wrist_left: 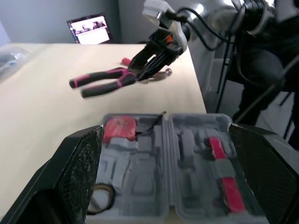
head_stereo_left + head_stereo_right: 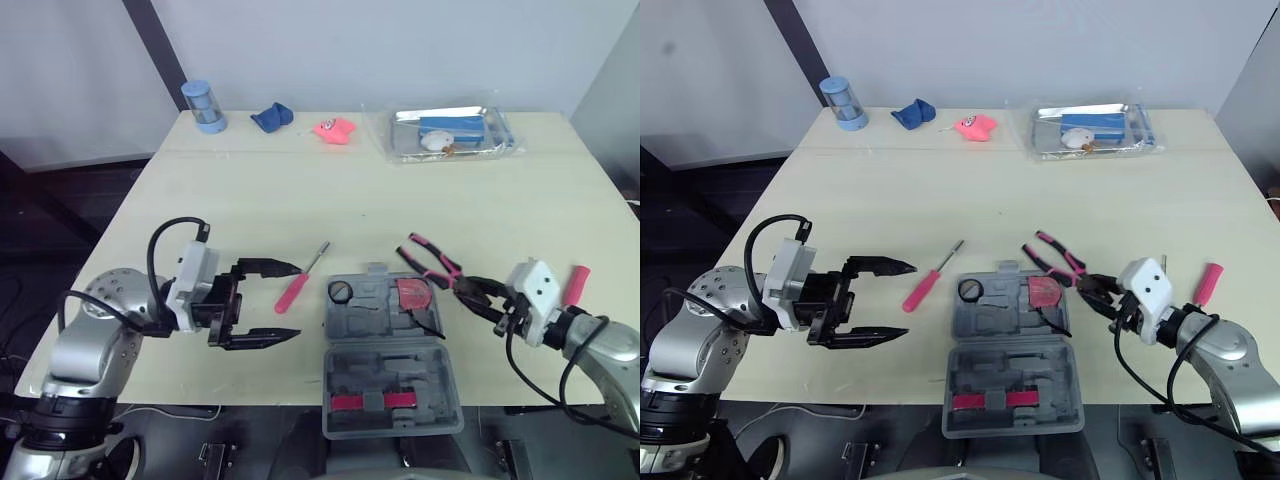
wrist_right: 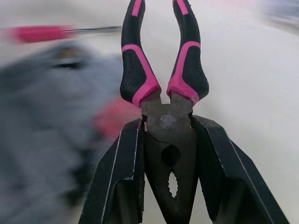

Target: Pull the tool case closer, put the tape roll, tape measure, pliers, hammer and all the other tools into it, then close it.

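Right gripper [image 2: 478,292] is clamped on the steel head of the black-and-pink-handled pliers [image 3: 137,77]. They sit right of centre in the head views, lifted off the table, just beside the upper right corner of the open grey plastic tool case [image 2: 385,372], which lies at lower centre. The handles point away from the gripper, splayed, free. My read: rigid and fairly heavy for their size. The bare metal head is slick, so the long handle end could swing if the grip loosens. The rubbery handles are the better hold, but a head grip lets the handles drop into the moulded slot first. Left gripper [image 2: 296,301] hangs wide open and empty at lower left, next to the pink-handled screwdriver [image 2: 292,294].
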You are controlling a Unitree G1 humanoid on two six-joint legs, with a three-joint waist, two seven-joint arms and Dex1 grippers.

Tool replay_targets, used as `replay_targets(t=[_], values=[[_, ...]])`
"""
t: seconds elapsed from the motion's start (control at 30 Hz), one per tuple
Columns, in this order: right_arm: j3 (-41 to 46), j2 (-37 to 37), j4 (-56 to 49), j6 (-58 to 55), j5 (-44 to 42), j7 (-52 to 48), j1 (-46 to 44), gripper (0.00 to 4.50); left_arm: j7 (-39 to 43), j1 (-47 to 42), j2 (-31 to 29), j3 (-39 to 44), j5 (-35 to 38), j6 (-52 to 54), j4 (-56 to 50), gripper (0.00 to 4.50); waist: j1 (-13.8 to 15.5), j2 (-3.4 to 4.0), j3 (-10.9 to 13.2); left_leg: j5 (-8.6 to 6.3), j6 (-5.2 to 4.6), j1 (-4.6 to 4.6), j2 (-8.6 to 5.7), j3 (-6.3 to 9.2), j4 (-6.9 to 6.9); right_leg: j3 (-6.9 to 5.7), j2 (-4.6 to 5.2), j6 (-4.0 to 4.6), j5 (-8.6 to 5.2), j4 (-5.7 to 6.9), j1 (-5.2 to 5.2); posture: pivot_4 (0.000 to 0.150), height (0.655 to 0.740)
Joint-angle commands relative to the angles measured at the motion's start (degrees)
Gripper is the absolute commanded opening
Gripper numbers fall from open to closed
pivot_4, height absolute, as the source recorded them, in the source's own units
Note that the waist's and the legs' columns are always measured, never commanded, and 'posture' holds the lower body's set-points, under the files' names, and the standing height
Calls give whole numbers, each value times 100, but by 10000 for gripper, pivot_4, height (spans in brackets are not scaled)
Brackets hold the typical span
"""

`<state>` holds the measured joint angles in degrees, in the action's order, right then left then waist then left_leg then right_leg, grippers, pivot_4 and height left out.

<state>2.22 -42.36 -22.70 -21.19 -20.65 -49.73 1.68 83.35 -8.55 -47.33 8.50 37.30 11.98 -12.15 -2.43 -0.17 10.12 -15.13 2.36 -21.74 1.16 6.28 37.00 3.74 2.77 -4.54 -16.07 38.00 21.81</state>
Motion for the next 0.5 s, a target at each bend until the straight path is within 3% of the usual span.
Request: replay_targets(t=[0.03,0.23,0.5], values=[[-572,-436,-24,-12,134,-838,-749,9528,317,-104,-190,121,-4,-157,170,45000,2,-7,5,0,0,-1,0,3,2,-3,0,0,0,0,-1,1500,7400],[-1710,-533,534,-101,675,-1640,-2089,9528,608,-132,-434,192,-61,-236,449,45000,-10,-11,17,0,0,-7,2,6,7,-6,-2,0,0,0,7,1500,7400],[-2658,-171,1029,-318,1535,-1678,-2953,9528,914,-168,-726,130,-285,-597,895,45000,7,-23,29,1,2,-36,0,18,8,-19,0,1,1,2,32,1500,7400]])
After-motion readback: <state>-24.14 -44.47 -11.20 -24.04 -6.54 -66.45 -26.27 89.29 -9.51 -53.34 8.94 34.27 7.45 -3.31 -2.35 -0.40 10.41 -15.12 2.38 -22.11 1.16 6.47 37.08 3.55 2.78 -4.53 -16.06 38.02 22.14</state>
